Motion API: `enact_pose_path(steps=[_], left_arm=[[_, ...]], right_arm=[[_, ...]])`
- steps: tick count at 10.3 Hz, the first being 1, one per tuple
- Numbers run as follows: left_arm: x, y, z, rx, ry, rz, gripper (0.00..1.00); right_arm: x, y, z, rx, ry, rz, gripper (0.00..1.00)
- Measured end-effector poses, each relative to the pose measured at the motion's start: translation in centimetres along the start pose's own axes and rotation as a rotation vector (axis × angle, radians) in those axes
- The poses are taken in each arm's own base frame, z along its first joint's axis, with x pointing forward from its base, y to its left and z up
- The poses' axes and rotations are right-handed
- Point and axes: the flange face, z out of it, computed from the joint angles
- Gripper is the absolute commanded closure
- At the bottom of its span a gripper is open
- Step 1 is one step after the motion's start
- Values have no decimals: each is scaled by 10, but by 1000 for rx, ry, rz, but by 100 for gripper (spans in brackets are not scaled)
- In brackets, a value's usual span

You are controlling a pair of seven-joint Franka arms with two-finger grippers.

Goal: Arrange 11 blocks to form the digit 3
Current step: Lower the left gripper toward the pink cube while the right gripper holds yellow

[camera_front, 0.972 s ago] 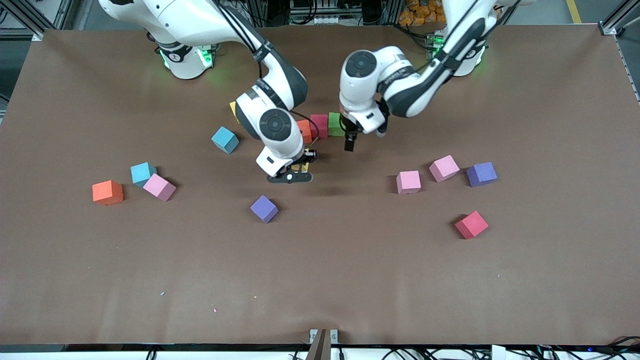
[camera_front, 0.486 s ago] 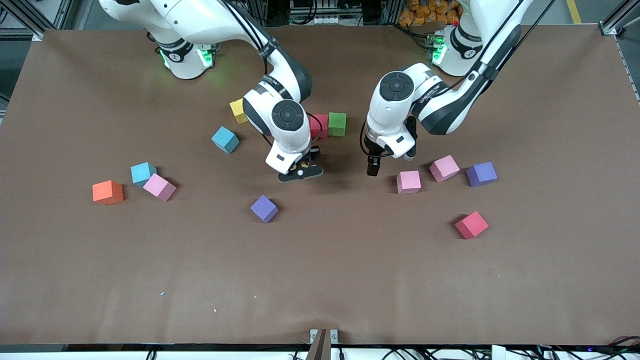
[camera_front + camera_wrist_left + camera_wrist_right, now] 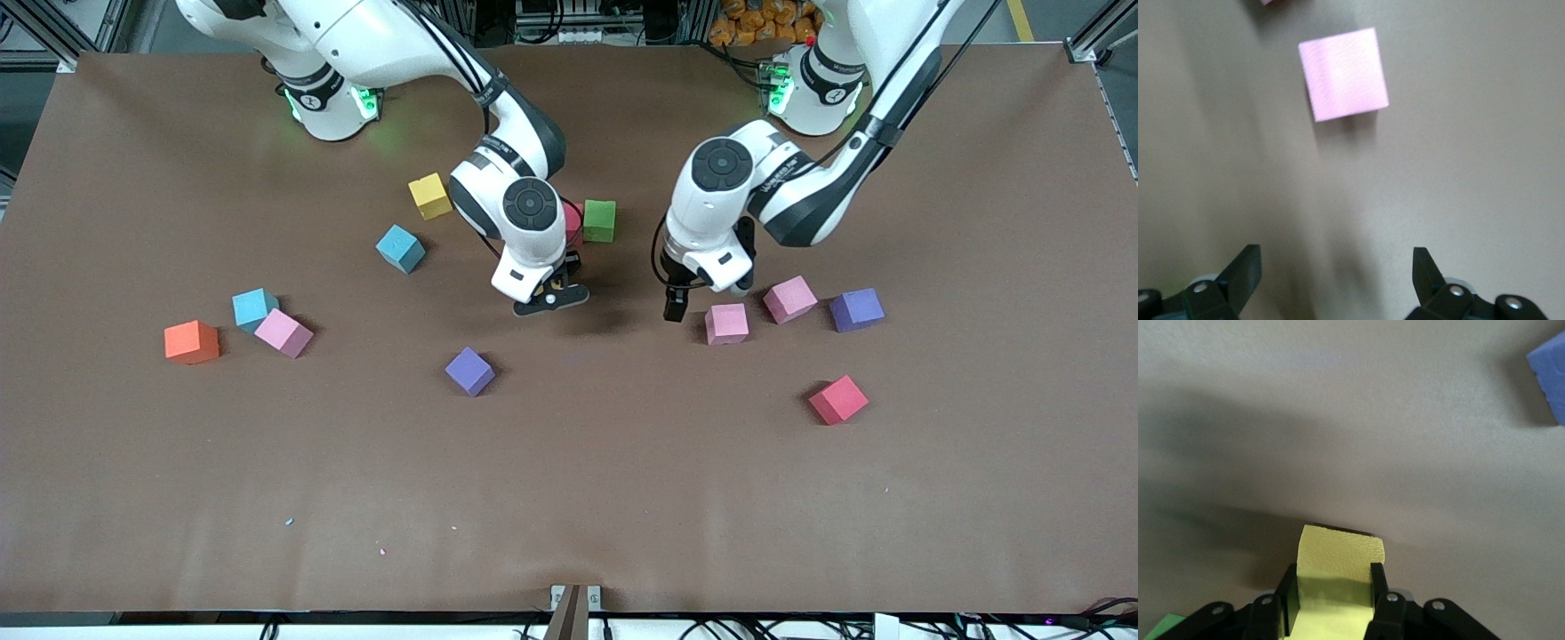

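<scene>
While mostly hidden, yellow block (image 3: 1338,570) (between right jaws).

A pink block (image 3: 1344,74) lies flat on the table (image 3: 1471,167). The left gripper (image 3: 1337,277) hangs above bare table near the block, its fingers (image 3: 1243,268) spread wide, touching nothing.

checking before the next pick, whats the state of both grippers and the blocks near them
right gripper: shut on pale yellow block, over the table
pale yellow block: held between the fingers
left gripper: open, empty, over the table beside pink block
pink block: loose, flat on the table
green block: flat, side by side with red block
purple block: loose, alone
</scene>
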Motion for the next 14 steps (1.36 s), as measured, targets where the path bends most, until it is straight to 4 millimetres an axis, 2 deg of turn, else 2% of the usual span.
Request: enact_pose_path(steps=[2,6,14], left_arm=[[11,13,-4,-7,-6,6,0],[33,38,12,37,-6,8,0],[32,39,13,44,-7,21,0]], right_arm=[[-5,3,9,-10,-17,0,74],[-13,-5,12,-9,-29,1,74],[-20,-7,14,-12,-39,3,74]])
